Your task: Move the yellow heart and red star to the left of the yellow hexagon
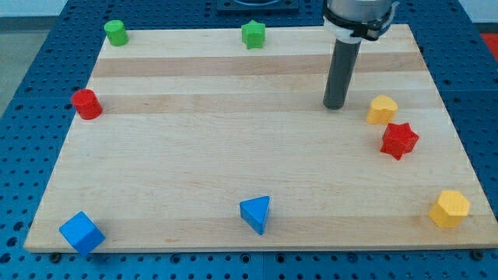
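Observation:
The yellow heart [382, 110] lies near the board's right edge. The red star [399, 140] sits just below it and slightly to the right, close to it. The yellow hexagon [450, 208] lies at the board's bottom right corner. My tip [336, 106] rests on the board just left of the yellow heart, a small gap apart, and up-left of the red star.
A green cylinder [116, 33] is at the top left and a green star [253, 34] at the top middle. A red cylinder [86, 103] is at the left edge. A blue cube [82, 232] and a blue triangle [256, 214] lie along the wooden board's [233, 148] bottom.

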`<control>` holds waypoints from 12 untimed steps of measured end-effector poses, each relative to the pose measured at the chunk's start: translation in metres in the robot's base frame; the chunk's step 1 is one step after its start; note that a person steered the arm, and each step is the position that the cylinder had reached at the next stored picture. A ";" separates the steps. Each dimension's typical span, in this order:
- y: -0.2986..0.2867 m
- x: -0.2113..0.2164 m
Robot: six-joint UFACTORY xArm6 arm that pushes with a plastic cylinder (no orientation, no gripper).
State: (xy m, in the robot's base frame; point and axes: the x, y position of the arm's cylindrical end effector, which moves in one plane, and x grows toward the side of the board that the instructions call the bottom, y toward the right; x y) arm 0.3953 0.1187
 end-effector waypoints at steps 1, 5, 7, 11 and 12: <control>0.000 -0.001; 0.047 0.001; 0.054 0.054; 0.054 0.109; 0.054 0.095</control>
State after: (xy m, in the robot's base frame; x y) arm 0.4906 0.1727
